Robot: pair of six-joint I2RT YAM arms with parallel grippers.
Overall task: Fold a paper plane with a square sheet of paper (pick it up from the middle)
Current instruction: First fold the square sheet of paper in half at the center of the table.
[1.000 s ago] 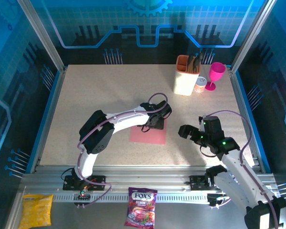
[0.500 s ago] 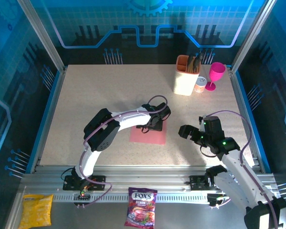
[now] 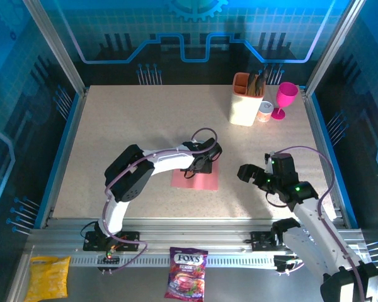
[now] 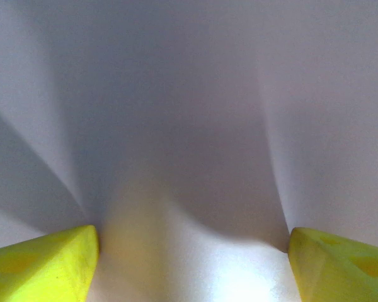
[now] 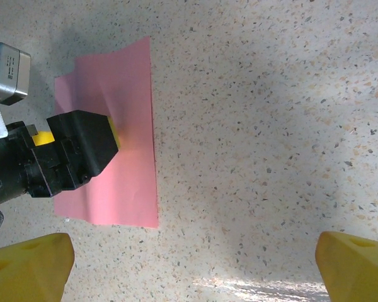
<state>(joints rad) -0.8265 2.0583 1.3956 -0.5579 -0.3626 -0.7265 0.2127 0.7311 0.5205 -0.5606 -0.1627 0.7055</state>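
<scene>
Left gripper [image 3: 201, 166] has nudged toward 7 o'clock, spread wide, tips pressing the paper [image 3: 196, 180] mid-table. Right wrist view: sheet buckled, with raised folds. Right gripper [image 5: 195, 258] gapes empty at its 3 o'clock.

Top view: high behind arm bases [image 3: 110, 239], looking down on whole table [image 3: 113, 126]. Left wrist: tight against pink paper [image 4: 189, 113]. Right wrist: farther off, facing down at a slant, sharing paper with top view.

The left tool [image 3: 200, 166] now sits slightly nearer and further left on the pink paper [image 3: 205, 182] than a second ago, and the cable loop [image 3: 205, 131] above it has dropped with it.
</scene>
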